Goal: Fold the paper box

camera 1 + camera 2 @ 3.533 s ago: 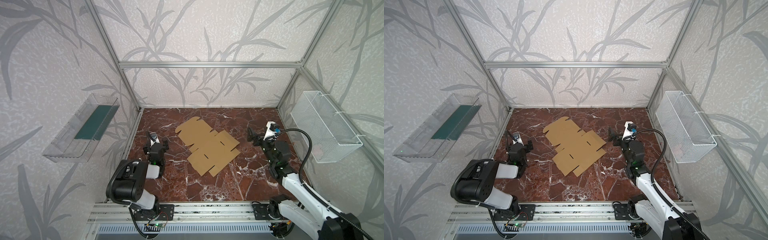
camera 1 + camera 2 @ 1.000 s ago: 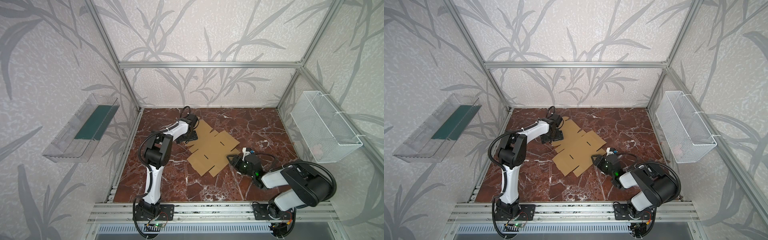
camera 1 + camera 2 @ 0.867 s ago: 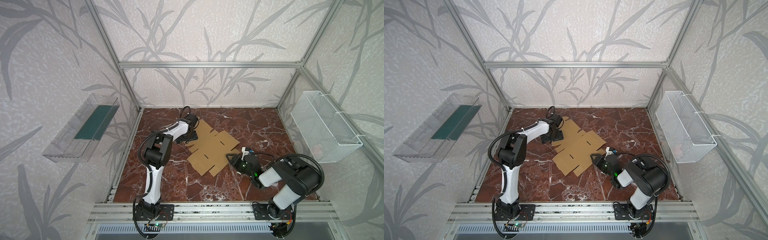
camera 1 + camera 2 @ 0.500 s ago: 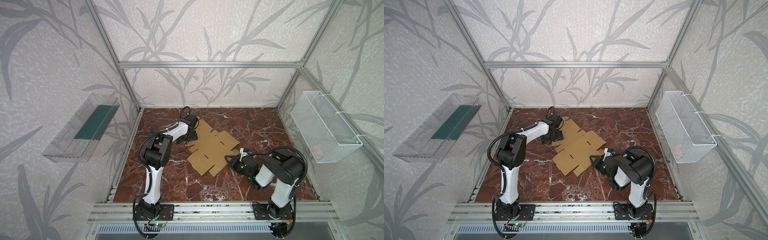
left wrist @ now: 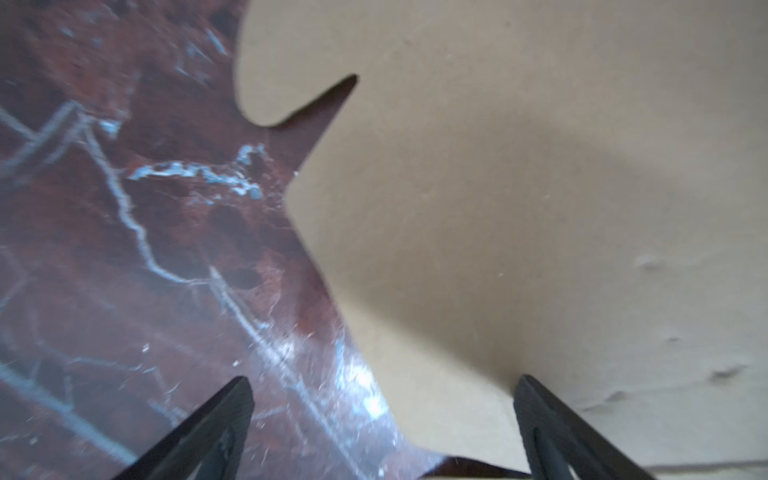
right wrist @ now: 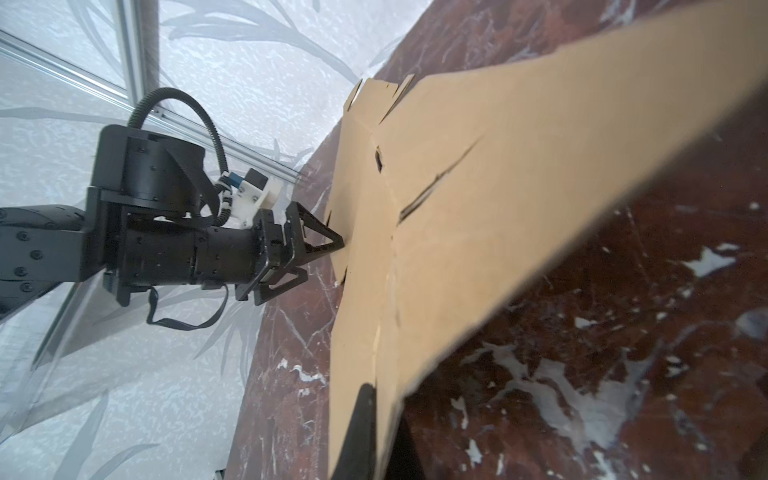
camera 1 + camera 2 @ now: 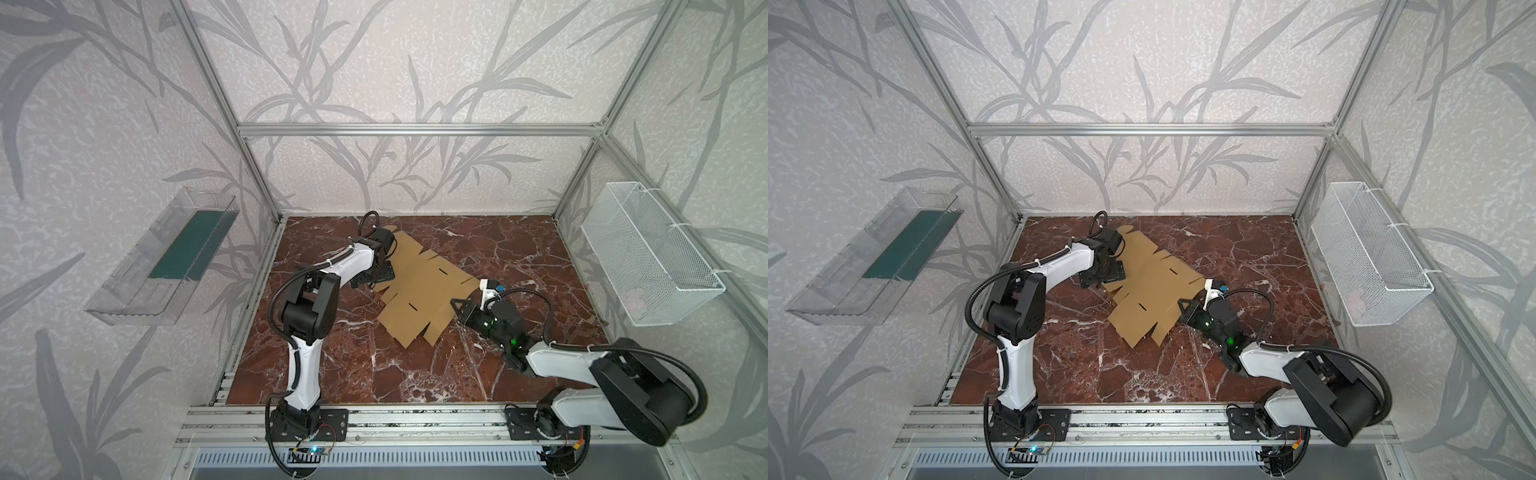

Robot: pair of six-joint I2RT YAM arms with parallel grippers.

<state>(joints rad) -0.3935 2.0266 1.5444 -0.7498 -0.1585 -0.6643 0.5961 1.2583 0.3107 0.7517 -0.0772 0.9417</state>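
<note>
The paper box (image 7: pixel 419 286) is shown as a flat, unfolded die-cut sheet. It is seen at the centre of both top views, lying obliquely on the red marble tabletop (image 7: pixel 374 365). No panel is yet creased upright, so the fold is judged to be at its very beginning.

The sheet is met at two opposite edges, presumably so that it can be braced at one side while a flap is raised at the other.

The left gripper (image 7: pixel 379 277) is placed at the sheet's upper-left edge. Its jaws are spread wide. In the left wrist view one fingertip (image 5: pixel 241 399) is seen over bare marble and the other over cardboard, so the edge is straddled and nothing is held. Whether the cardboard is pressed cannot be told.

The right gripper (image 7: pixel 457 305) is placed at the sheet's lower-right edge. Its jaws are closed together on the cardboard rim. In the right wrist view a dark finger (image 6: pixel 365 415) is seen against the near edge, and that edge is raised clear of the marble, with shadow beneath it. The hold is narrow, so slipping or bowing of the sheet is judged the main risk.
</note>
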